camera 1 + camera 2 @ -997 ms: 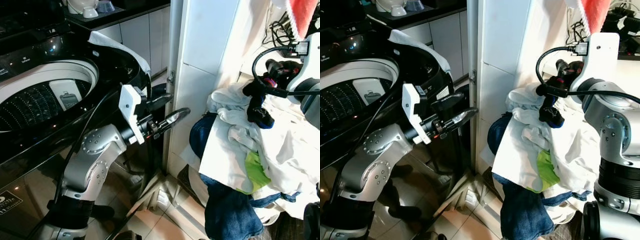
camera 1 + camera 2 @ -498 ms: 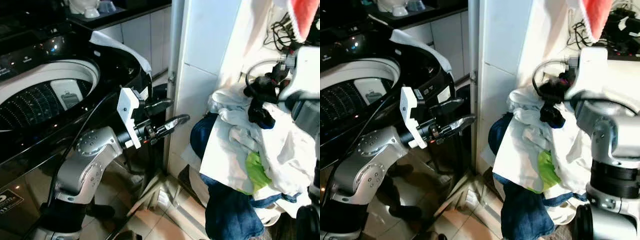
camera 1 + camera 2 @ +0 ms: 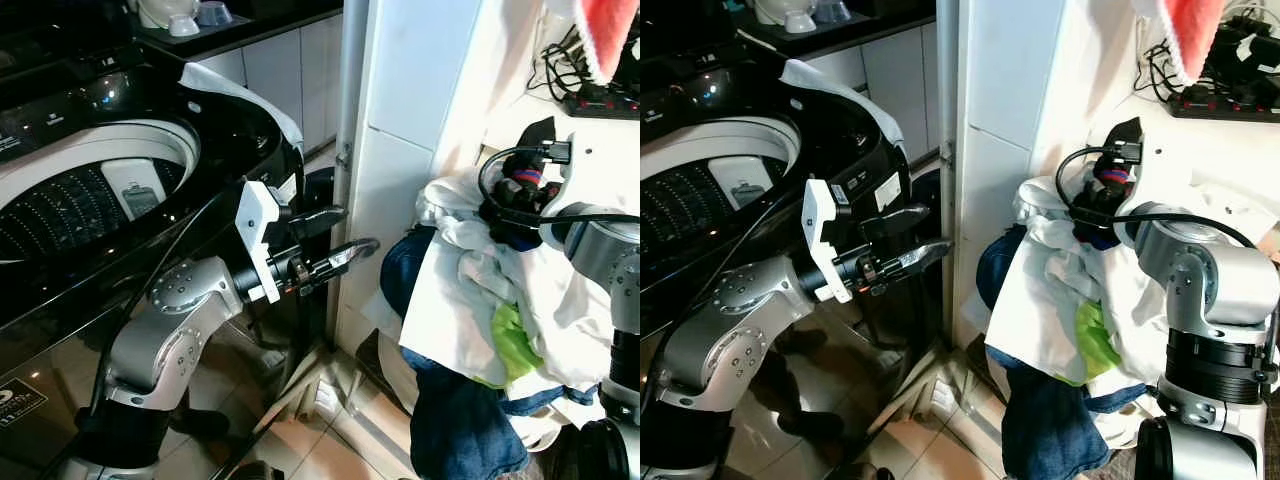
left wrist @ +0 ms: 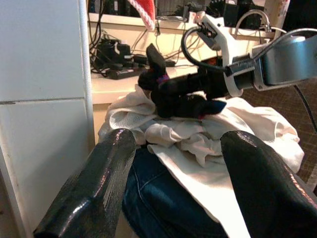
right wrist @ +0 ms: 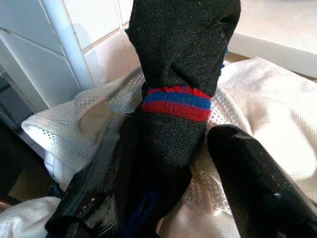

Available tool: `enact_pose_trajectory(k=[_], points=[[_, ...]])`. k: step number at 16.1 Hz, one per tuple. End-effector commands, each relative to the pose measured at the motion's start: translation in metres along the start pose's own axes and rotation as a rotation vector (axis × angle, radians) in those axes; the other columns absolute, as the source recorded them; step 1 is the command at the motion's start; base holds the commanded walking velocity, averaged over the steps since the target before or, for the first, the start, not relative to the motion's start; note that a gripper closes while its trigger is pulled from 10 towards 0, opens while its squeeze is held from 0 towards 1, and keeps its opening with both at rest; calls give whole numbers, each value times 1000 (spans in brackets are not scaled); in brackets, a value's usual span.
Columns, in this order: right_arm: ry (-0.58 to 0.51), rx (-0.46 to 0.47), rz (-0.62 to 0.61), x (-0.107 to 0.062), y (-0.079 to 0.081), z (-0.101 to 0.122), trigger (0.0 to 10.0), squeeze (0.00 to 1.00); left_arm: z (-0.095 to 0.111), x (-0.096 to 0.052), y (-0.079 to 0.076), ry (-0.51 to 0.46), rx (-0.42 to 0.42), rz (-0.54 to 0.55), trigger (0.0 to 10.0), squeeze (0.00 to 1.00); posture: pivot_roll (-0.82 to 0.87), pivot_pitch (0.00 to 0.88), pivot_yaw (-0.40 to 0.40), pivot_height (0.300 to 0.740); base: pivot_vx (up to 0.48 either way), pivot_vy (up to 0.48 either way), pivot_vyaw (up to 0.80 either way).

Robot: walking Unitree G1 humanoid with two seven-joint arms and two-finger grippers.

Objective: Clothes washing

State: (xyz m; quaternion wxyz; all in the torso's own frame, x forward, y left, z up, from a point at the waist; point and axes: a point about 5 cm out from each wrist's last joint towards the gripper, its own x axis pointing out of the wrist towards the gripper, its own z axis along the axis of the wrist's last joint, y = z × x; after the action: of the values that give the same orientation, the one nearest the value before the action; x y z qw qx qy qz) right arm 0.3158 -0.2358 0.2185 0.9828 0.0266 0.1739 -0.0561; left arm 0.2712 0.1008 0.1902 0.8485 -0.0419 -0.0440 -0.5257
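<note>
My right gripper (image 5: 173, 136) is open around a black sock (image 5: 183, 44) with a red and blue band. The sock rests on a pile of laundry (image 3: 500, 290) made of white cloth, blue jeans (image 3: 455, 420) and a green piece. The sock's end (image 3: 541, 134) sticks upward past the wrist. My left gripper (image 3: 343, 234) hangs open and holds nothing. It sits between the pile and the black top-loading washing machine (image 3: 90, 190), whose drum is open. In the left wrist view the right gripper (image 4: 173, 96) and the sock sit over the white cloth.
A white tiled pillar (image 3: 400, 130) stands between the machine and the pile. A white cloth (image 3: 235, 95) lies on the edge of the machine's top. A power strip with cables (image 3: 600, 100) sits on the shelf behind the pile. Below is a tiled floor (image 3: 320, 440).
My right wrist has rolled and dropped closer to the pile, so the sock now points up instead of hanging down. The left arm has hardly shifted.
</note>
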Motion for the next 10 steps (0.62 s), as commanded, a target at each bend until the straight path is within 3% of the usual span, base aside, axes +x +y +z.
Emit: enact_pose_trajectory(k=[1,6,10], points=[[26,23,-5,0,-5,-5,0,0,1,0,-5,4,-2,-31,10000,0,9,0,18,740,0,0,0],[9,16,-21,-1,-8,-3,0,0,0,0,-4,7,3,-31,10000,0,2,0,27,740,0,0,0],[-17,16,11,-5,-1,0,0,0,0,1,-4,8,7,-33,10000,0,4,0,31,740,0,0,0]])
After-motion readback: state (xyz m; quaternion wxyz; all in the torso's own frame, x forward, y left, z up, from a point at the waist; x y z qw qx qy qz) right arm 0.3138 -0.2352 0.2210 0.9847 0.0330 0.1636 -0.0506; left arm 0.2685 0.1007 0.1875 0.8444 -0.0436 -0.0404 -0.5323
